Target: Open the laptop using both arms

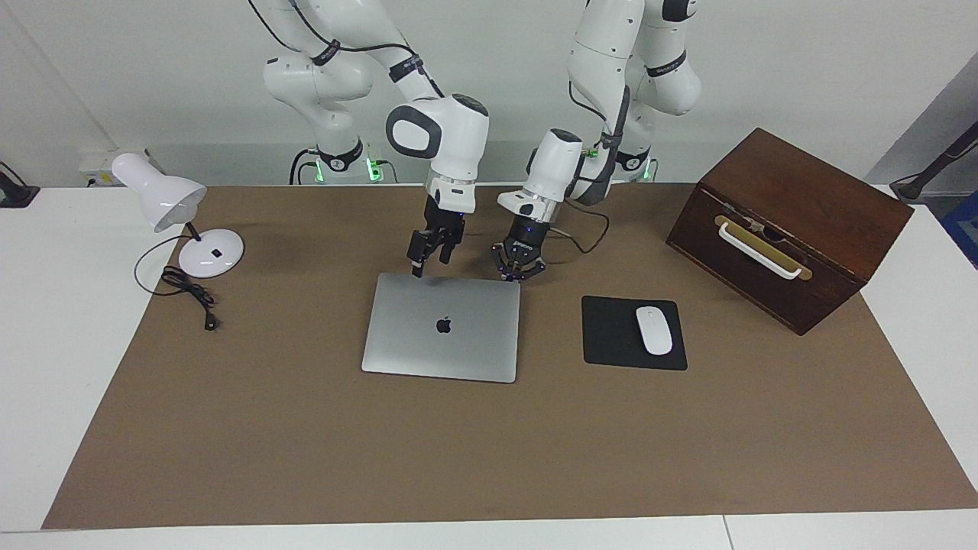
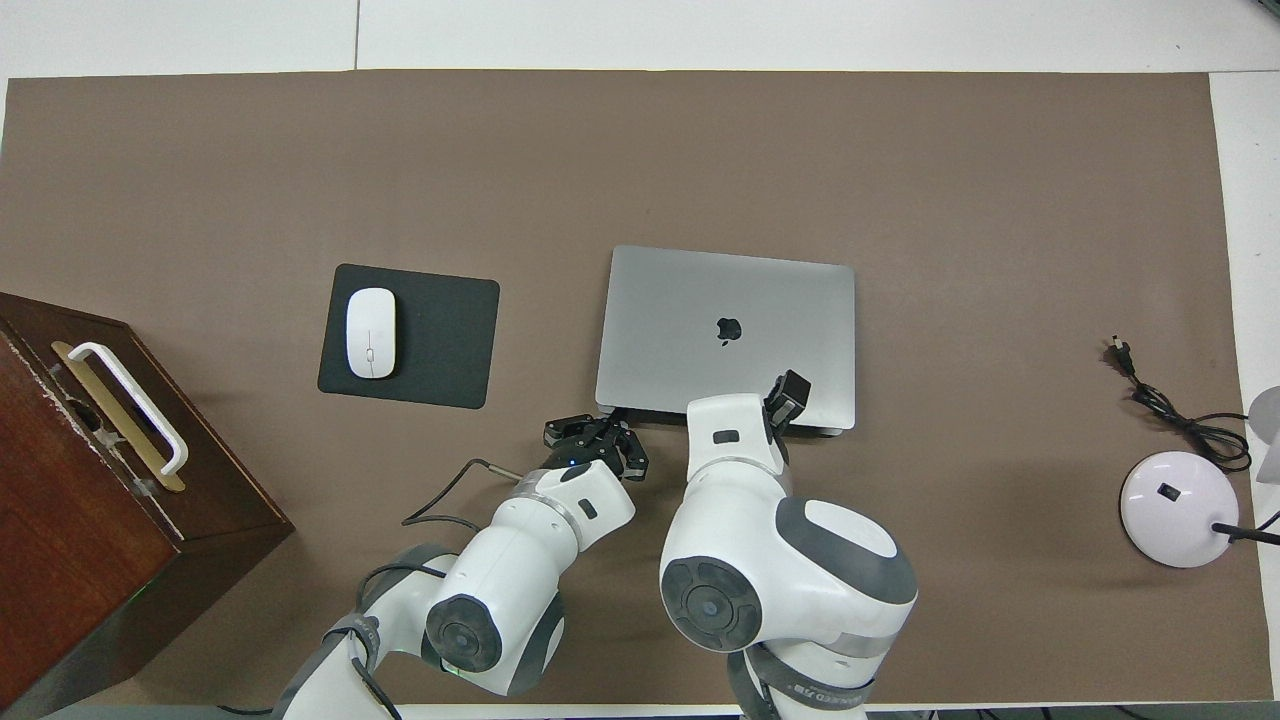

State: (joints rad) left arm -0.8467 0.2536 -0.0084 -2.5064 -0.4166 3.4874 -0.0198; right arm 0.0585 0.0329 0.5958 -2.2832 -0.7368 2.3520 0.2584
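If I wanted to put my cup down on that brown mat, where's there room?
The wide bare strip farther from the robots than the laptop and mouse pad is free. It's crowded at the laptop's near edge, where the left gripper and right gripper meet.

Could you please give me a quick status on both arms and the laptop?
Left end effector open at laptop's robot-side corner. Right end effector over same edge. Laptop closed, flat. Nothing in the way.
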